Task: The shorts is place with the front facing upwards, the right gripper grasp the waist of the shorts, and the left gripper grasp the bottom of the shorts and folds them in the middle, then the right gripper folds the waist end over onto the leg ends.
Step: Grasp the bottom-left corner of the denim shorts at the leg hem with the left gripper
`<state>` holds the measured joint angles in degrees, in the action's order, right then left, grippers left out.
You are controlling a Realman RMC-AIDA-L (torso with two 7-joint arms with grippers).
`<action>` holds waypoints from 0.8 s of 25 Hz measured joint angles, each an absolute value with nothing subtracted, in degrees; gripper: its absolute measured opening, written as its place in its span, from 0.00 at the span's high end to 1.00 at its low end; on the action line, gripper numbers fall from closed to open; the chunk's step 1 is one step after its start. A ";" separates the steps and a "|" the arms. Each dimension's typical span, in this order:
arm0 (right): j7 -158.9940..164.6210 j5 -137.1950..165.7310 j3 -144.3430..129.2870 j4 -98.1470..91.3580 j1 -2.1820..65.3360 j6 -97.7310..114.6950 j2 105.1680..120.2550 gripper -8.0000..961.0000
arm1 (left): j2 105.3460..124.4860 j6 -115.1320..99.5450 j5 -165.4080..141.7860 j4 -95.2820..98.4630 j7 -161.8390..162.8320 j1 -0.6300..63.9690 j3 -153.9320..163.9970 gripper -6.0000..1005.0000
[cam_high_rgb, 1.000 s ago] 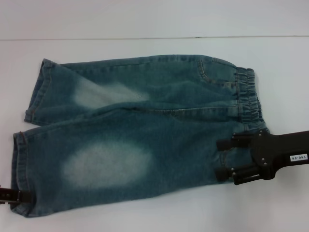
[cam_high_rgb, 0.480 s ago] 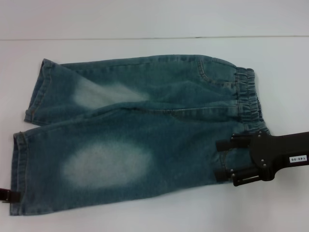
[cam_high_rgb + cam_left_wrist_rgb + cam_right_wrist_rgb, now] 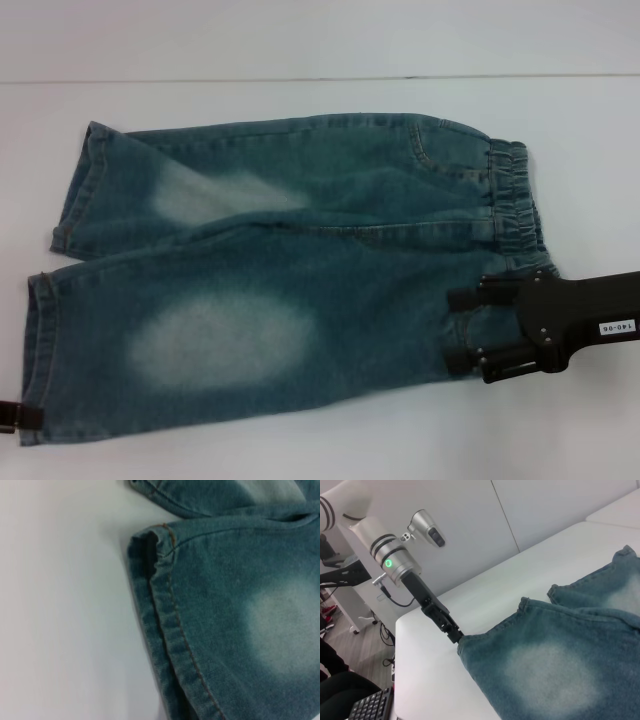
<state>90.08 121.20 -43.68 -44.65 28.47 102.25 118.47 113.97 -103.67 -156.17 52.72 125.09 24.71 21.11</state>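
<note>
— Denim, blue-green and washed, with pale thigh patches: those shorts (image 3: pixel 290 275) lay flat, front up, on the white worktop (image 3: pixel 300 40), gathered elastic waist (image 3: pixel 515 210) to your right and stitched leg hems (image 3: pixel 45 330) to your left.

— And the claws?

— Your black right claw (image 3: pixel 462 330), on the arm with the white label, sat over the near corner of the waist, fingers spread apart and not clamped on cloth. Your black left claw (image 3: pixel 456 636), on the silver wrist, touched the near corner of the near leg hem; I couldn't tell whether it had clenched.

— So which step?

— The opening grasp, I'd judge. Next you'd need both claws pinching denim firmly, then lifting together to fold the near half over the far half.
</note>
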 joint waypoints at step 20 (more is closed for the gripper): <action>89.32 121.20 -43.68 -44.56 28.96 101.90 118.57 0.03 | 114.77 -103.23 -156.11 51.85 125.82 26.01 21.21 0.58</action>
